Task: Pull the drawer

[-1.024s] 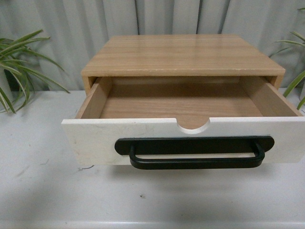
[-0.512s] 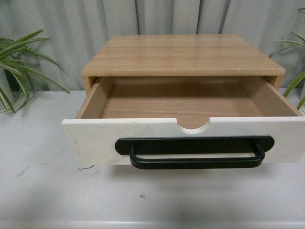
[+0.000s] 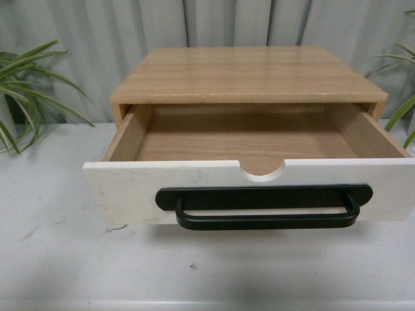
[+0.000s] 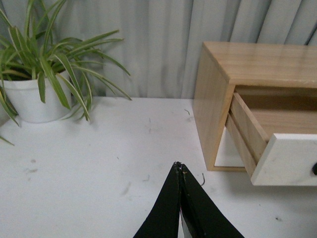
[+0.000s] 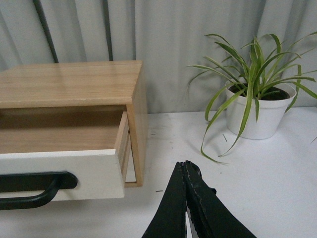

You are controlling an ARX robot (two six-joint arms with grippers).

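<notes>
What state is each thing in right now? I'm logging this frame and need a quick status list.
drawer: pulled well out of the wooden cabinet, inside empty.
black bar handle: free, nothing gripping it.
left gripper: shut, empty, off to the cabinet's side.
right gripper: shut, empty, off to the other side.
potted plants: upright on the table.
</notes>
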